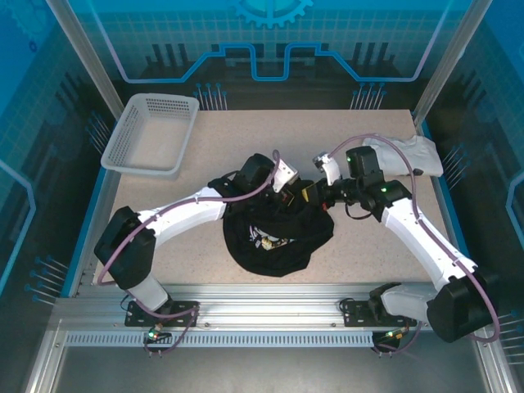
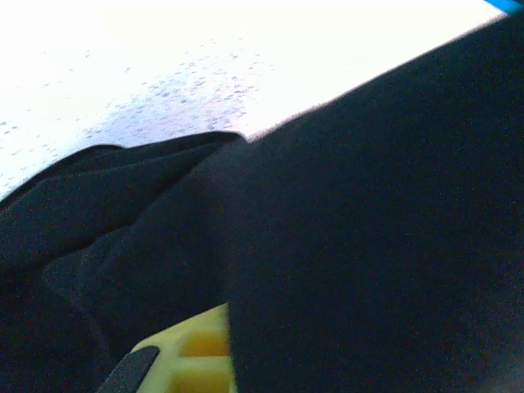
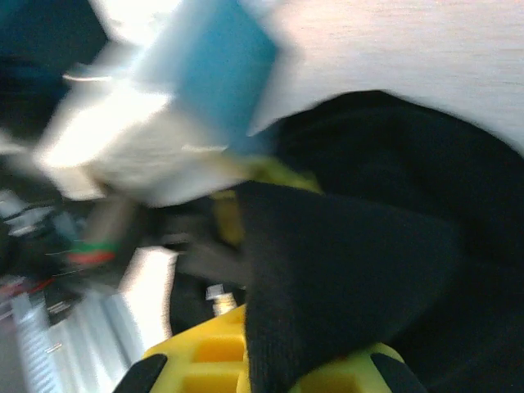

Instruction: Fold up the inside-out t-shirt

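Left fingers (image 2: 192, 360), yellow, together; apparently pinching the black t-shirt (image 1: 278, 241) draped over them. Shirt lies bunched mid-worktop (image 1: 368, 246), upper edge raised between the arms. Right fingers (image 3: 205, 356) clamped on a cloth fold: paired grip, probably to spread it.

We see the black short-sleeved soft cloth t-shirt (image 1: 274, 233) crumpled into 1 rounded heap, roughly centred and toward the near side. It isn't flat and isn't folded. A small white/yellow label (image 1: 268, 238) faces up near the heap's middle. The far edge is bunched and pulled up, and the rest sags below it in loose dark folds.
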